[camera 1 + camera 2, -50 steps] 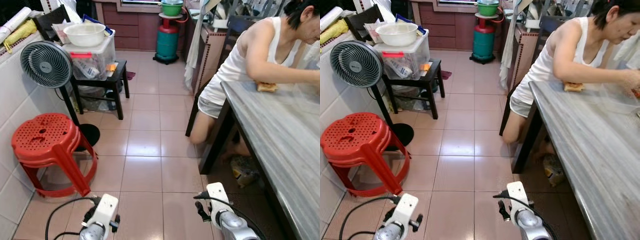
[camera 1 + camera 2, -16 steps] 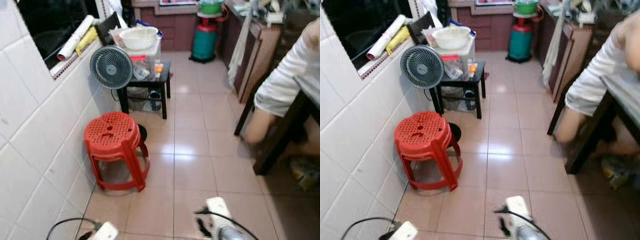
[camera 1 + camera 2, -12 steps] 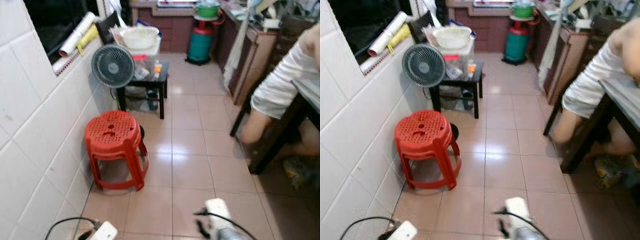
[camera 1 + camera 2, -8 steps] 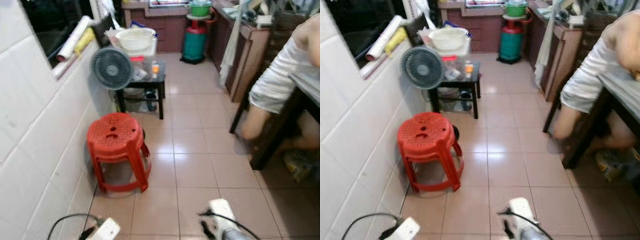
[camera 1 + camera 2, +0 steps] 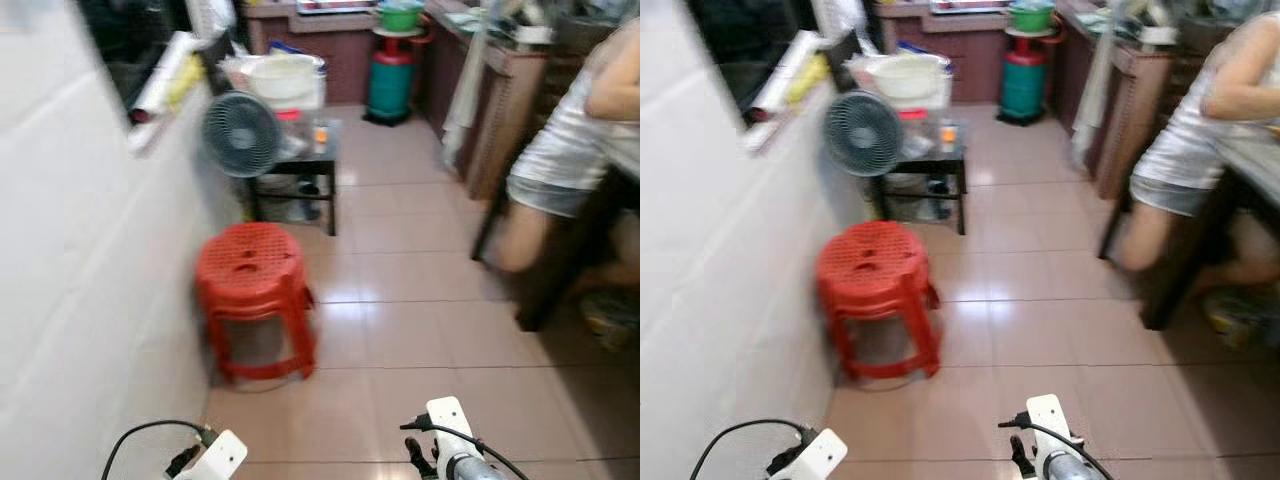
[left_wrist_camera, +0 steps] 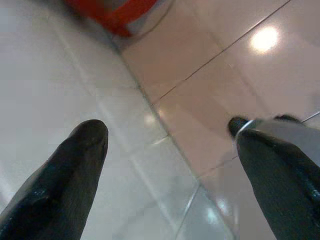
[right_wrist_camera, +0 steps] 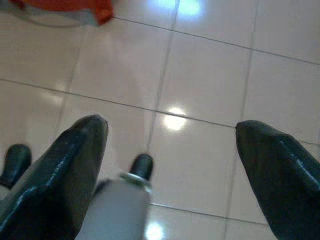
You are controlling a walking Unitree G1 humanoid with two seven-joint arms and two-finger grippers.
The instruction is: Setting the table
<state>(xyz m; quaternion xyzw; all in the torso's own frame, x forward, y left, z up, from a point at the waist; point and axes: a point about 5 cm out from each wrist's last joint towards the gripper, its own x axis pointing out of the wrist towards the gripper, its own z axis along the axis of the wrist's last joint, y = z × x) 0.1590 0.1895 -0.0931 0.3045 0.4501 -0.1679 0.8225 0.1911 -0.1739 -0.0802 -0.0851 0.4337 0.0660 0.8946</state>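
Note:
The dining table [image 5: 1252, 152] stands at the far right, a strip of its grey top and a dark leg [image 5: 1168, 288] in view, with a person [image 5: 1188, 140] in a white top leaning over it. Both arms hang low at the bottom of the eye views, the left wrist [image 5: 218, 461] and the right wrist [image 5: 447, 458] over the floor. In the left wrist view my left gripper [image 6: 167, 127] is open above the foot of the white tiled wall. The right gripper [image 7: 170, 125] is open above bare pink floor tiles. Neither holds anything.
A red plastic stool [image 5: 255, 290] stands by the white tiled wall [image 5: 90, 300] on the left. Behind it are a standing fan [image 5: 242, 133] and a black side table [image 5: 300, 170] with a clear box and white bowl [image 5: 284, 72]. A green gas cylinder [image 5: 390, 85] is at the back.
The whole picture has shifted right and blurred, so the camera has turned left; the wall takes up more of the left. The arms hang as before.

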